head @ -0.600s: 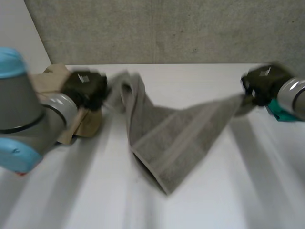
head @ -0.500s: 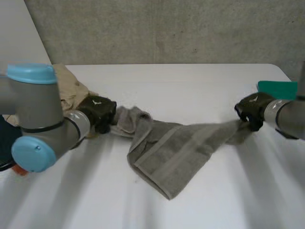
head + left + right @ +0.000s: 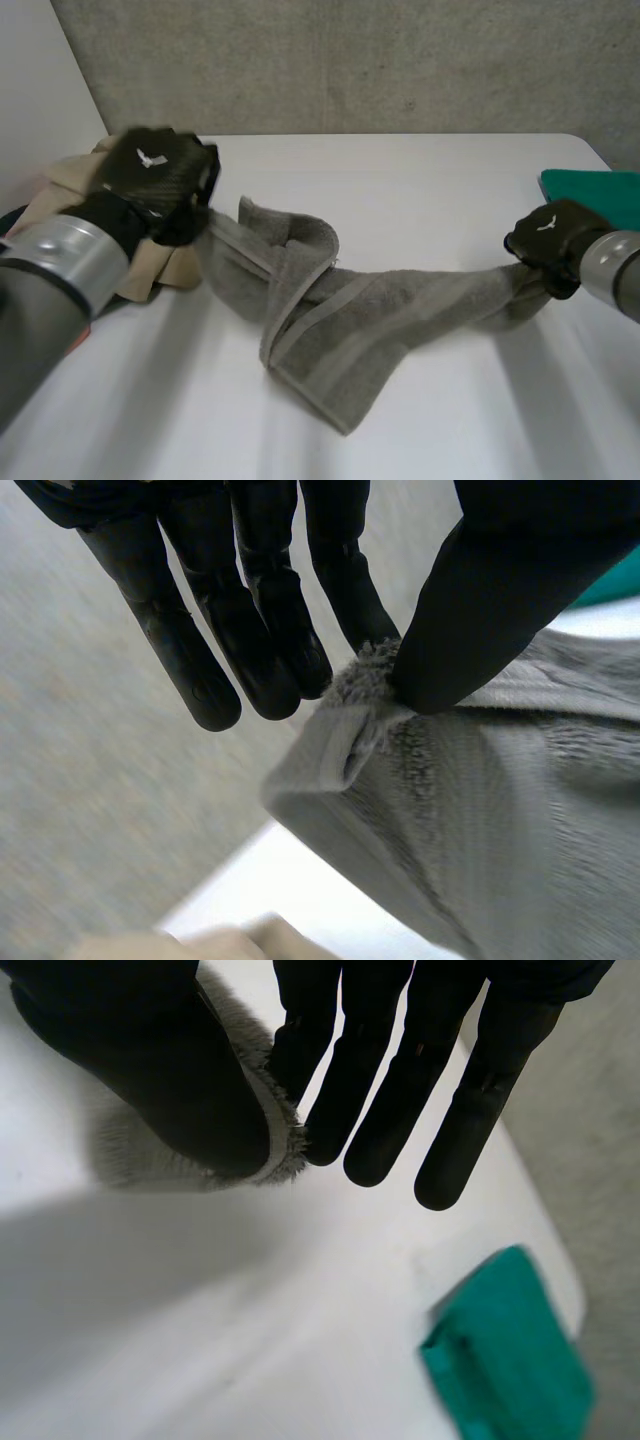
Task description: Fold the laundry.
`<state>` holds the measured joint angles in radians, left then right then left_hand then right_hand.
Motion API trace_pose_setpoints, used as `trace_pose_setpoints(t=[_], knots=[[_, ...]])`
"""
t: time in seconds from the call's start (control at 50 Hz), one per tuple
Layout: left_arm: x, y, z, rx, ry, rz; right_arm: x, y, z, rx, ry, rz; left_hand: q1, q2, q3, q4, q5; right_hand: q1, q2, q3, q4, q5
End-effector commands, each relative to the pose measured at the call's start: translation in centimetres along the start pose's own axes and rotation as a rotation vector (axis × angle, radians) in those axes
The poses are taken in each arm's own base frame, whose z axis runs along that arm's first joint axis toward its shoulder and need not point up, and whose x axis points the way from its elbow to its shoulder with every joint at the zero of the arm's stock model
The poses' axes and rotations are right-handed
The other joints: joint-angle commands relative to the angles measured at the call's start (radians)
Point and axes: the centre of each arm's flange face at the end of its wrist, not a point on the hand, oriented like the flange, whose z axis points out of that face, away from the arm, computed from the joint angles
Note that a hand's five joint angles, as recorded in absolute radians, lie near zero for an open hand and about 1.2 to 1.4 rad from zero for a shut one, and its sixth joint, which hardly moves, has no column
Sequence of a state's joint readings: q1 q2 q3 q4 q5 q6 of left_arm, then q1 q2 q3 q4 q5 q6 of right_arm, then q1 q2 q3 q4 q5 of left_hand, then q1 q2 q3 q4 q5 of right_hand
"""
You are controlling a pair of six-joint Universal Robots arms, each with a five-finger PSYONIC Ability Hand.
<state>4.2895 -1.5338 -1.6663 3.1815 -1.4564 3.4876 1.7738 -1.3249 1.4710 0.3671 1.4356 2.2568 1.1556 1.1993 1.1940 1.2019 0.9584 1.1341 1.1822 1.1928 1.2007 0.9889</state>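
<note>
Your left hand [image 3: 155, 178]: thumb and finger pinch a corner of the rumpled grey terry towel [image 3: 345, 315] | your right hand [image 3: 548, 236]: pinches the opposite end likewise

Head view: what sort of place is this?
Probably a lab or test bench, not a home: a white table against a rough grey wall, with a grey towel, beige cloth and green cloth as laundry.
</note>
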Motion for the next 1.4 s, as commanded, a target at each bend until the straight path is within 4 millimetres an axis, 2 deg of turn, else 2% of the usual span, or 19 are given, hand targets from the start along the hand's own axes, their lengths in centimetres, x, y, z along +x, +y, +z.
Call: trace_pose_setpoints(t=[0.02, 0.1, 0.24, 0.3, 0.36, 0.4, 0.44, 0.48, 0.5, 0.52, 0.54, 0.6, 0.66, 0.74, 0.84, 0.98, 1.1, 1.22, 1.4], knots=[[-1.9, -5.3, -1.9, 0.207, -0.081, 0.023, 3.6, -4.3, -4.7, 0.170, 0.148, -0.032, 0.241, 0.197, 0.202, 0.194, 0.263, 0.262, 0.214, 0.203, 0.196, 0.233], [-1.3, -3.0, -0.1, 0.117, -0.051, 0.017, 3.5, -4.0, -4.5, 0.156, 0.134, -0.022, 0.241, 0.197, 0.202, 0.194, 0.263, 0.262, 0.214, 0.203, 0.196, 0.233], [0.5, 3.6, 3.2, -0.126, 0.034, -0.014, 0.5, -1.0, 0.4, 0.025, -0.020, -0.005, 0.241, 0.197, 0.202, 0.194, 0.263, 0.262, 0.214, 0.203, 0.196, 0.233], [0.8, 5.0, 4.9, -0.159, 0.044, -0.014, 0.6, -0.7, 2.3, 0.009, -0.025, 0.002, 0.241, 0.197, 0.202, 0.194, 0.263, 0.262, 0.214, 0.203, 0.196, 0.233], [0.6, 5.7, 8.0, -0.153, 0.038, 0.015, 1.5, -0.8, 5.0, 0.007, 0.004, 0.007, 0.241, 0.197, 0.202, 0.194, 0.263, 0.262, 0.214, 0.203, 0.196, 0.233], [-0.2, 4.0, 10.7, -0.073, 0.008, 0.082, 2.7, -1.4, 6.2, 0.018, 0.058, 0.008, 0.241, 0.197, 0.202, 0.194, 0.263, 0.262, 0.214, 0.203, 0.196, 0.233], [-0.6, 2.0, 12.3, 0.009, -0.013, 0.128, 5.0, -3.8, 7.0, 0.073, 0.182, 0.036, 0.241, 0.197, 0.202, 0.194, 0.263, 0.262, 0.214, 0.203, 0.196, 0.233], [-2.2, -2.3, 13.8, 0.176, -0.088, 0.159, 7.0, -6.5, 6.6, 0.170, 0.296, 0.077, 0.241, 0.197, 0.202, 0.194, 0.263, 0.262, 0.214, 0.203, 0.196, 0.233], [-2.7, -4.1, 14.1, 0.249, -0.119, 0.163, 9.4, -8.9, 5.8, 0.284, 0.416, 0.129, 0.241, 0.197, 0.202, 0.194, 0.263, 0.262, 0.214, 0.203, 0.196, 0.233], [-3.2, -5.7, 14.3, 0.321, -0.149, 0.165, 10.3, -10.1, 5.4, 0.351, 0.467, 0.153, 0.241, 0.197, 0.202, 0.194, 0.263, 0.262, 0.214, 0.203, 0.196, 0.233], [-4.0, -8.4, 14.5, 0.460, -0.209, 0.165, 11.1, -11.0, 5.0, 0.411, 0.509, 0.176, 0.241, 0.197, 0.202, 0.194, 0.263, 0.262, 0.214, 0.203, 0.196, 0.233], [-5.6, -12.4, 13.8, 0.680, -0.333, 0.138, 13.4, -13.1, 3.7, 0.614, 0.641, 0.234, 0.241, 0.197, 0.202, 0.194, 0.263, 0.262, 0.214, 0.203, 0.196, 0.233], [-6.6, -14.3, 12.9, 0.766, -0.403, 0.123, 14.1, -14.0, 2.1, 0.717, 0.719, 0.240, 0.241, 0.197, 0.202, 0.194, 0.263, 0.262, 0.214, 0.203, 0.196, 0.233], [-6.6, -12.5, 13.5, 0.684, -0.394, 0.118, 13.1, -13.3, 2.5, 0.696, 0.688, 0.222, 0.241, 0.197, 0.202, 0.194, 0.263, 0.262, 0.214, 0.203, 0.196, 0.233], [-5.2, -8.0, 14.9, 0.504, -0.325, 0.111, 11.2, -12.1, 4.1, 0.644, 0.616, 0.220, 0.241, 0.197, 0.202, 0.194, 0.263, 0.262, 0.214, 0.203, 0.196, 0.233], [-3.7, -3.4, 15.2, 0.348, -0.265, 0.107, 7.9, -9.1, 6.7, 0.493, 0.487, 0.213, 0.241, 0.197, 0.202, 0.194, 0.263, 0.262, 0.214, 0.203, 0.196, 0.233], [-1.3, 2.4, 14.0, 0.143, -0.178, 0.098, 3.7, -5.3, 8.1, 0.307, 0.336, 0.181, 0.241, 0.197, 0.202, 0.194, 0.263, 0.262, 0.214, 0.203, 0.196, 0.233], [1.2, 7.6, 11.1, -0.071, -0.077, 0.090, -0.8, -1.1, 7.8, 0.118, 0.174, 0.139, 0.241, 0.197, 0.202, 0.194, 0.263, 0.262, 0.214, 0.203, 0.196, 0.233], [2.1, 7.9, 6.9, -0.134, -0.040, 0.088, -3.5, 1.3, 6.0, 0.022, 0.064, 0.068, 0.241, 0.197, 0.202, 0.194, 0.263, 0.262, 0.214, 0.203, 0.196, 0.233]])
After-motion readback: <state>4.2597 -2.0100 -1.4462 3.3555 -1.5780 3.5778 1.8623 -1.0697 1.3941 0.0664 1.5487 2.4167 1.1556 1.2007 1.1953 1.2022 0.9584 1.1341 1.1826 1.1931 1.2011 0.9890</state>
